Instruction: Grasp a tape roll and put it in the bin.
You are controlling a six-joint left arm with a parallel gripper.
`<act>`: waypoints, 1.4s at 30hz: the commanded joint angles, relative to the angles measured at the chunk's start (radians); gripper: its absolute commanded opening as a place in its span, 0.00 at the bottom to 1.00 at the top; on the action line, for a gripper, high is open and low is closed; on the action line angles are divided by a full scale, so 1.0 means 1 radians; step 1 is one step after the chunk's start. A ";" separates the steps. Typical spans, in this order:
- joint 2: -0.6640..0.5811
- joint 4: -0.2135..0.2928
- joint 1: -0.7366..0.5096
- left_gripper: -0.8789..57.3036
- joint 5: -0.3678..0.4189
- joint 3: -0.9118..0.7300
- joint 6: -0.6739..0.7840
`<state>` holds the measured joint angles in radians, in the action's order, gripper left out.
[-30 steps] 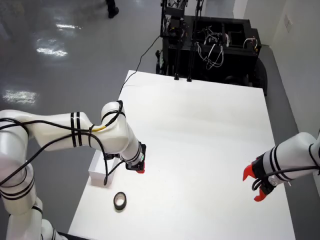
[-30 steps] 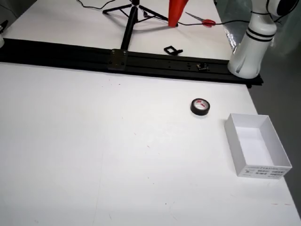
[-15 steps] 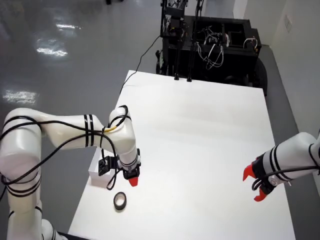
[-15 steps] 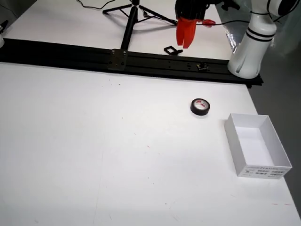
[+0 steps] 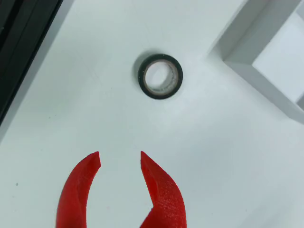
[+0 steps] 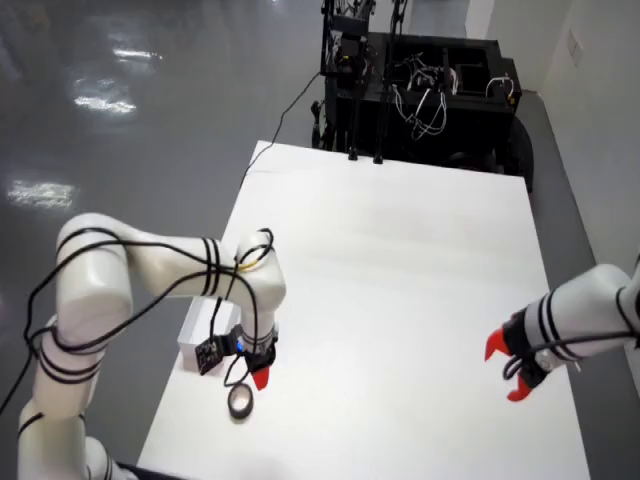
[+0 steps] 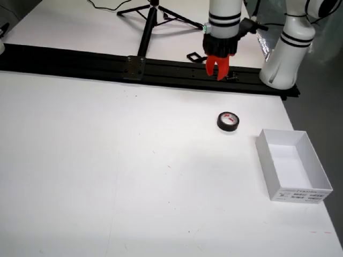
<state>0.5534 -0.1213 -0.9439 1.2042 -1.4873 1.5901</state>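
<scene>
Item one, the pincer [image 5: 120,159]: we see its two red fingers [image 5: 164,190] from the wrist view, spread with a clear gap between the tips and nothing between them. In the front view we find it [image 7: 217,68] hanging above the black rail [image 7: 107,67] at the counter's far edge, tips pointing down, clear of the surface. In the overhead view it [image 6: 260,377] shows as a red tip under the working arm [image 6: 150,265] on the left.

Item two, the tape [image 5: 160,76]: a black roll with a pale core, lying flat on the white counter [image 5: 95,118], hole upward. In the wrist view it sits above the gap between the fingers and a little to the right, apart from them. In the front view we note it [image 7: 228,121] nearer the camera than the pincer, and up and to the left of the bin, near it but not touching. In the overhead view it [image 6: 239,402] lies just below the red tip.

Item three, the bin [image 7: 293,165]: a white open box, seen empty in the front view, with a label on its near wall. In the wrist view its corner [image 5: 247,57] fills the upper right.

Item four, a second arm [image 6: 580,320] with red fingers, on the right of the overhead view, well apart from the tape.
</scene>
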 commanded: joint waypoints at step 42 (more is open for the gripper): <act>0.303 0.048 0.119 0.36 -0.138 -0.039 0.149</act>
<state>0.8083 -0.0556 -0.8581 1.1053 -1.5250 1.7318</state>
